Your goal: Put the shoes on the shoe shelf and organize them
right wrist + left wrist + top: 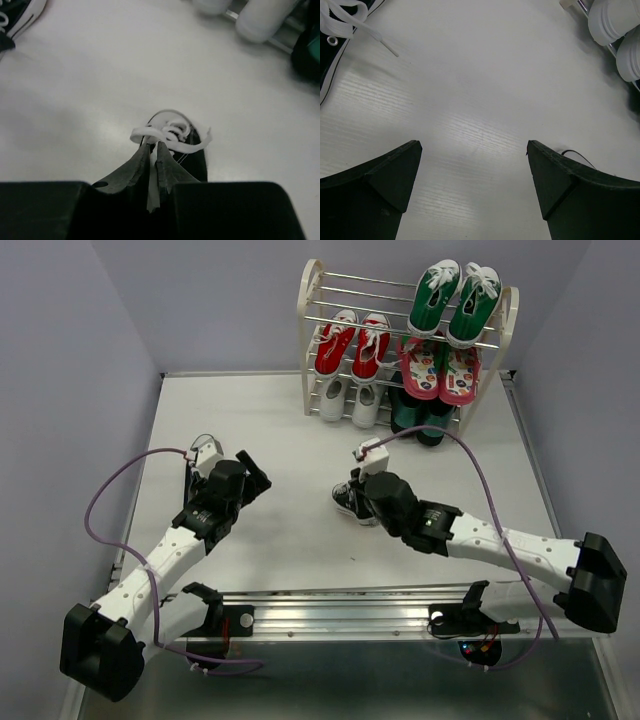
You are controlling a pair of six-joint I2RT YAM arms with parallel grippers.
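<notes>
White tabletop (matte), lilac walls; L pincer wide, R pincer clamps black sneaker.

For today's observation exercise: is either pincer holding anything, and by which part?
The right pincer is pinched on the black sneaker at its white laces; the left pincer is open, holding nothing.

White arms, black joints, purple cables

Sneaker held above table, well before the shoe shelf.
</notes>
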